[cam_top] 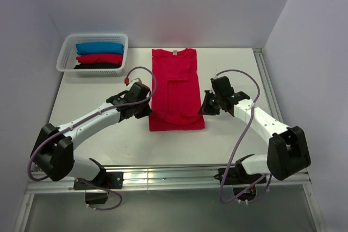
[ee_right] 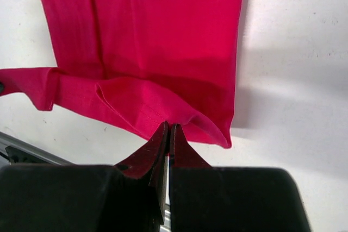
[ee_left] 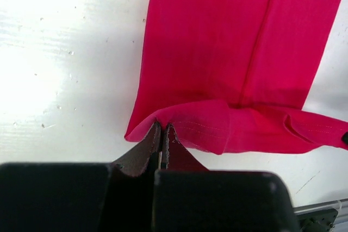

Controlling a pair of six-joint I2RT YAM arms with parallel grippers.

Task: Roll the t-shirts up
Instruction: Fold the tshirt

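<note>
Left claw (ee_left: 163, 132), right claw (ee_right: 168, 132) clamped tight on red t-shirt (cam_top: 174, 74) hem.

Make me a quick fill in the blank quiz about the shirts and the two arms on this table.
The basket holds ____ rolled bundles. The farthest bundle in it is ____. The left gripper and the right gripper both have their jaws ____ on the near hem of the red t-shirt.
Missing words: three; blue; shut.
</note>
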